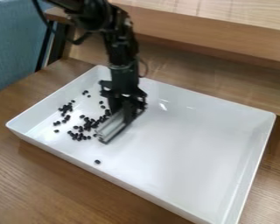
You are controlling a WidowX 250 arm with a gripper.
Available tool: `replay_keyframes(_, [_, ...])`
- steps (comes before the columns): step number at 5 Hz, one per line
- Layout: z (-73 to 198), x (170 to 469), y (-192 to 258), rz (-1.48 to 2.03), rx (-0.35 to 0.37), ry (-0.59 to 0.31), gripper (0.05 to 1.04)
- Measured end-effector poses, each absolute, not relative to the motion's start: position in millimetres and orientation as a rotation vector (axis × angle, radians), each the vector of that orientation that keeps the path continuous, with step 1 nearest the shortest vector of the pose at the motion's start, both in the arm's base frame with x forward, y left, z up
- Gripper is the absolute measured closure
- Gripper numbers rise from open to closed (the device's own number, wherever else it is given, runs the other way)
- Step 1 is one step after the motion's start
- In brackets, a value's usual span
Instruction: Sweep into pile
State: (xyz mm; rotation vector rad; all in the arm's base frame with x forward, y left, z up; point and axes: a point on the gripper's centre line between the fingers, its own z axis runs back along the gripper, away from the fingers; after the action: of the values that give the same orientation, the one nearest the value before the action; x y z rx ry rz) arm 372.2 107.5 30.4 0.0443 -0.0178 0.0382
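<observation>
Well, points down and left in the view, long and on a slant in the white tray (206, 148), as one light grey bar (110, 127). Sits in the black gripper (128, 114), pinched by its fingers, and pokes out past them at the low end. Adds up to one bar, one tray, one gripper and lots of little black beans (87, 126), mostly left of the bar, too bunched up to count.

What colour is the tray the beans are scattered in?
The tray is plain glossy white, seen best in the camera view.
</observation>
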Motion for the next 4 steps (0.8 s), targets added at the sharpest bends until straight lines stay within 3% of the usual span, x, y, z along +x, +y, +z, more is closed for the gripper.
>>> replay_keyframes(2, [30, 335, 145, 0.196, 0.025, 0.017, 0.698])
replay_keyframes(4, [33, 333, 162, 0.165, 0.014, 0.013, 0.698])
